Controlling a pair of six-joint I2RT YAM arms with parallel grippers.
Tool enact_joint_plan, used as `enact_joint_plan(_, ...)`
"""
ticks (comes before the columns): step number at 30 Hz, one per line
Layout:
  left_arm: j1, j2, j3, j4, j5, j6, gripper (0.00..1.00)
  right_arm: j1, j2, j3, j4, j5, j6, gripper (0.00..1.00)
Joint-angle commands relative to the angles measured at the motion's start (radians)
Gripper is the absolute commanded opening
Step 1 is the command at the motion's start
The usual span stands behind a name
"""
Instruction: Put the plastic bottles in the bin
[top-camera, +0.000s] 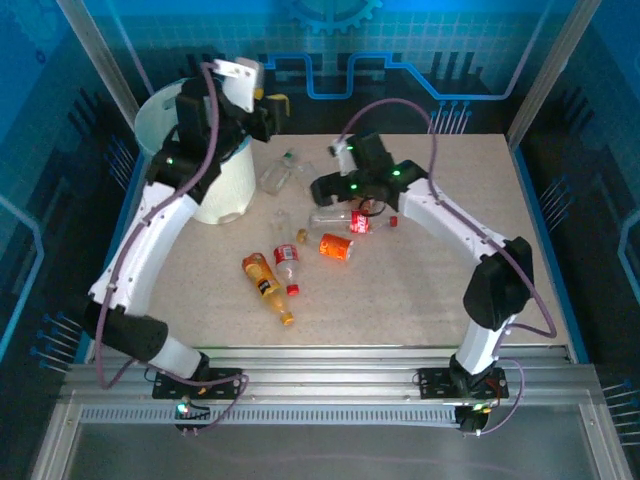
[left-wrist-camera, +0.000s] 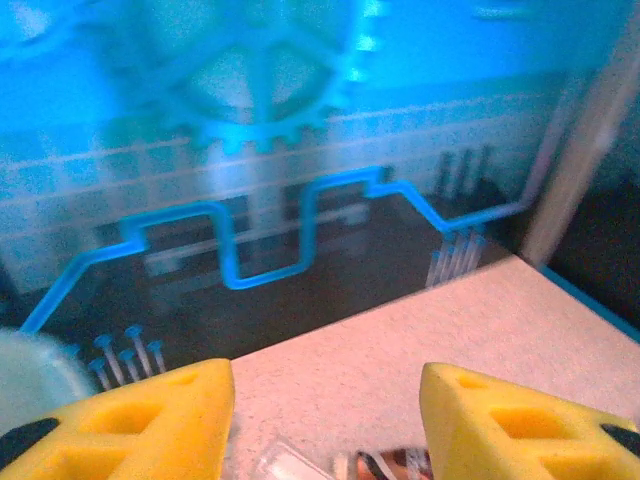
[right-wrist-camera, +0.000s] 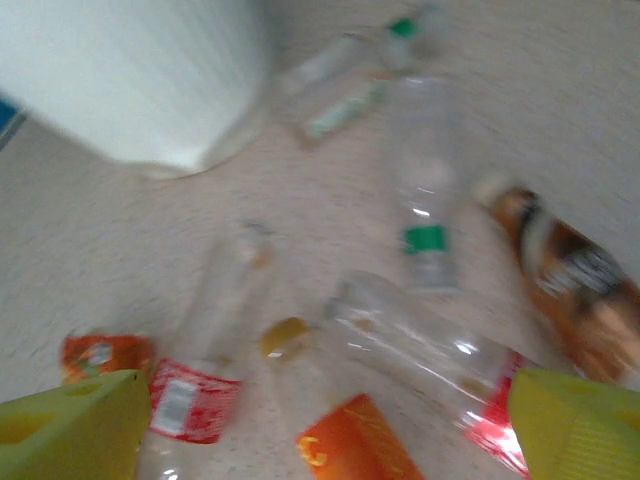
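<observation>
1. My right hand hangs well above the cluster of bottles in the middle of the worktop. Its fingers are spread wide and hold nothing.
2. My left hand is raised just beside the rim of the bin, which stands at the far left of the worktop. It too is spread and empty.
3. The bottles under my right hand lie close together. If I close there I may catch two at once, or pinch one off-centre so it squirts free.
4. They look round and slick. A nudge from a finger could roll one toward the worktop's edge.
5. Several are clear and my right wrist view is blurred. I could misjudge where a bottle's body really lies.
6. My left arm hangs by the bin. If my right arm carries a bottle that way, the two could meet.
7. If I let go short of the rim, the bottle would bounce back onto the worktop.
8. Count:
   - One bin.
   - Two hands.
   - About eight bottles on the worktop: two orange, one brown, the rest clear with red or green marks. The blur makes this unsure.
   - I cannot tell whether the bin holds any, because my left arm covers part of its mouth.
</observation>
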Motion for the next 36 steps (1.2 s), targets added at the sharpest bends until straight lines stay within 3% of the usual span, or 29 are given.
enact_joint_plan(1,-0.104,-0.046,-0.115,0.057,0.043,0.243,0.55,-0.11,-0.071,-0.126,0.066,-0.049,0.254,0.93)
enact_joint_plan(3,-0.173,-0.051,-0.159,0.041,0.065,0.343,0.57,-0.175,-0.082,-0.203,0.1,-0.113,0.329,0.91)
enact_joint_plan(5,-0.248,-0.04,-0.195,0.025,0.067,0.43,0.68,-0.236,-0.092,-0.277,0.133,-0.16,0.387,0.89)
enact_joint_plan(7,-0.309,-0.004,-0.212,0.005,0.065,0.473,0.72,-0.287,-0.103,-0.338,0.16,-0.188,0.424,0.88)
enact_joint_plan(13,-0.431,0.211,-0.146,-0.053,0.096,0.387,0.73,-0.418,-0.155,-0.434,0.129,-0.164,0.454,0.87)
enact_joint_plan(17,-0.481,0.418,0.037,-0.201,0.052,0.365,0.72,-0.541,-0.234,-0.511,0.076,-0.126,0.48,0.89)
enact_joint_plan(23,-0.492,0.651,0.23,-0.294,0.02,0.333,0.68,-0.659,-0.328,-0.619,0.03,-0.182,0.449,0.88)
enact_joint_plan(29,-0.491,0.77,0.296,-0.266,-0.022,0.354,0.67,-0.697,-0.431,-0.803,0.079,-0.199,0.43,0.87)
enact_joint_plan(36,-0.491,0.874,0.36,-0.245,-0.099,0.381,0.66,-0.701,-0.445,-0.888,0.108,-0.241,0.418,0.87)
